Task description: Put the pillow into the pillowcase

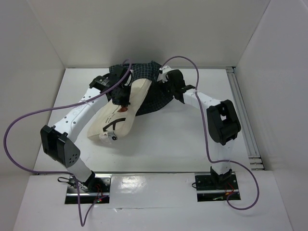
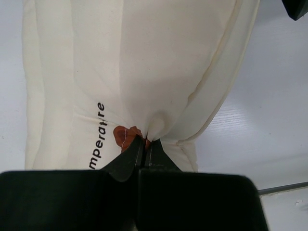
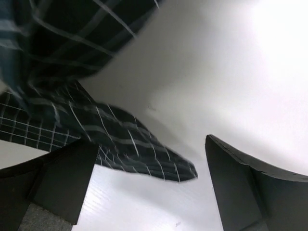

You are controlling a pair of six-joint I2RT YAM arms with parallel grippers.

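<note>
**A:** What has the left gripper [image 2: 144, 147] got?

**B:** Its jaws are pressed together on a pucker of the pillow [image 2: 144, 62], right at the tips. A brown-orange patch of print [image 2: 126, 135] is bunched against the finger on the left of the wrist view. It is too crumpled to read as a face. Just left of that runs black lettering [image 2: 98, 137], and the gripper's body cuts off its start.

**A:** And beyond the tips?

**B:** The cream cushion stretches straight ahead and runs out of the top of the view. The white table [image 2: 269, 120] shows to its right.

**A:** The right gripper [image 3: 154, 192]?

**B:** Its jaws stand wide apart and pinch nothing. A corner of the checked pillowcase [image 3: 120, 139] hangs just ahead of the finger [image 3: 62, 183] on the left of that view and reaches partway into the gap. The cloth is blurred, so I cannot tell whether it touches that finger. Further ahead, more of it fills the upper left, out of focus.

**A:** And from overhead?

**B:** The pillow's far end lies between the two grippers, against the crumpled pillowcase. The left arm [image 1: 84, 103] and a purple cable [image 1: 115, 82] cross there. That leaves me unable to tell whether the end sits inside the opening or only on top of the cloth.
</note>
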